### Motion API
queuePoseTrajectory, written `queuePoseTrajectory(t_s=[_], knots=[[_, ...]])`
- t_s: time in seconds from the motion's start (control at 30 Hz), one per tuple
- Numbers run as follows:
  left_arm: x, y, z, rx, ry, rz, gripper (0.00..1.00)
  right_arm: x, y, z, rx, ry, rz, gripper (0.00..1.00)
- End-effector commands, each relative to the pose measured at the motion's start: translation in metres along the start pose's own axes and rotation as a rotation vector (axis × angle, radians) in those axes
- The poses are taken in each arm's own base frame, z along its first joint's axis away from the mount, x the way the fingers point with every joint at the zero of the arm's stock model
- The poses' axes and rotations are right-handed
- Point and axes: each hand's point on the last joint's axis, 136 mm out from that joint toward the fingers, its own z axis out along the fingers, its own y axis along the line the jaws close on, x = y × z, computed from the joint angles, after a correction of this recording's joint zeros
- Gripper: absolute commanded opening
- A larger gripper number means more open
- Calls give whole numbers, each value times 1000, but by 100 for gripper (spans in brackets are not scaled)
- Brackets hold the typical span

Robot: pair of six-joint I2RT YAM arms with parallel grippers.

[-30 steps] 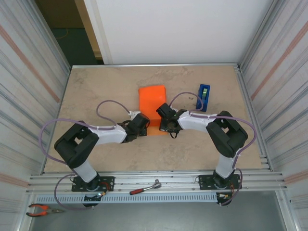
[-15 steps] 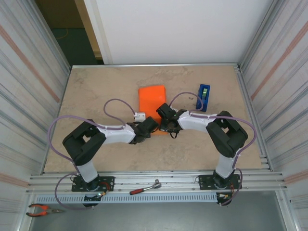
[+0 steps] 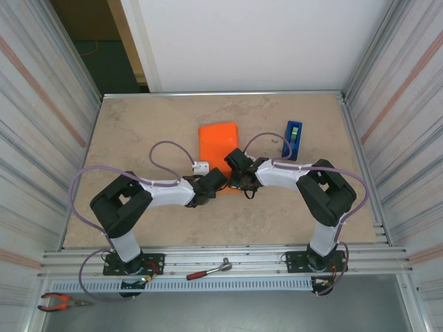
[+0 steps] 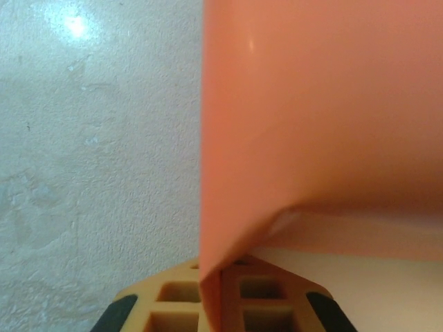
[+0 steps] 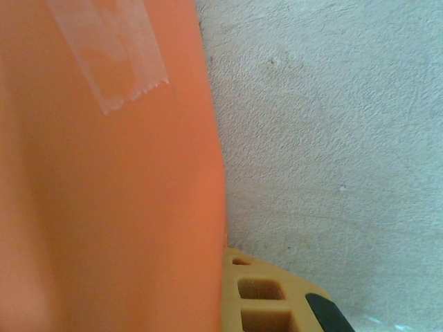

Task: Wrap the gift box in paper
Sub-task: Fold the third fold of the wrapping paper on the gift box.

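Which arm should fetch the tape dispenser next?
Right. The dispenser sits on its side of the table, a short way past the right gripper. The left gripper has the paper edge between its jaws and lies farther off.

Beige stone-look table boxed in by pale walls.
The table (image 3: 138, 131) has a marbled top, and a bright glare spot (image 4: 75, 26) lies on it in the left wrist view. A white panel (image 3: 256, 41) stands along its far edge, with a dark opening (image 3: 97, 48) beyond its far-left corner. Ribbed, striped walls rise on its left (image 3: 41, 124) and right (image 3: 405, 104). Aluminium rails (image 3: 263, 259) run along its near edge, with a ratchet wrench (image 3: 208, 270) lying on them.
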Motion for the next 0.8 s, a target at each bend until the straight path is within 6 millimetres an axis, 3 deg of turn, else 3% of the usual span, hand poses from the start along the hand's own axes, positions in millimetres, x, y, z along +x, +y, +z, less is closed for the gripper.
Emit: queuePoseTrajectory(t_s=[0.0, 0.03, 0.07, 0.1, 0.17, 0.2, 0.23, 0.37, 0.43, 0.47, 0.5, 0.53, 0.63, 0.7, 0.73, 0.77], knots=[[-7, 4, -2, -33, -31, 16, 0, 25, -16, 9, 62, 81, -15, 0], [-8, 4, -3, -35, -33, 16, 4, 25, -16, 9, 61, 81, -14, 0], [-9, 4, -4, -35, -37, 13, 23, 26, -17, 10, 64, 83, -15, 0], [-11, 4, -6, -32, -41, 9, 32, 25, -16, 10, 62, 81, -14, 0], [-13, 3, -7, -30, -47, 12, 35, 25, -16, 10, 62, 83, -14, 0], [-15, 1, -7, -23, -50, 16, 25, 26, -16, 10, 62, 84, -15, 0], [-16, -1, -7, -14, -52, 20, 0, 25, -16, 10, 62, 83, -15, 0], [-18, -4, -6, 2, -63, 21, 0, 25, -16, 10, 60, 82, -13, 0], [-18, -5, -6, -1, -61, 23, 32, 25, -16, 10, 60, 82, -14, 0], [-18, -5, -5, -2, -57, 25, 36, 25, -16, 9, 59, 82, -14, 0], [-18, -6, -4, 1, -56, 27, 29, 25, -16, 9, 61, 83, -13, 0], [-17, -8, -3, 13, -53, 31, 0, 25, -16, 10, 61, 83, -14, 0], [-18, -8, -4, 28, -62, 22, 0, 25, -16, 9, 60, 82, -15, 0], [-19, -10, -4, 32, -65, 26, 32, 25, -16, 9, 61, 83, -15, 0], [-20, -10, -3, 25, -61, 28, 44, 25, -16, 9, 60, 82, -15, 0], [-20, -11, -2, 26, -58, 32, 44, 25, -16, 10, 61, 84, -15, 0]])
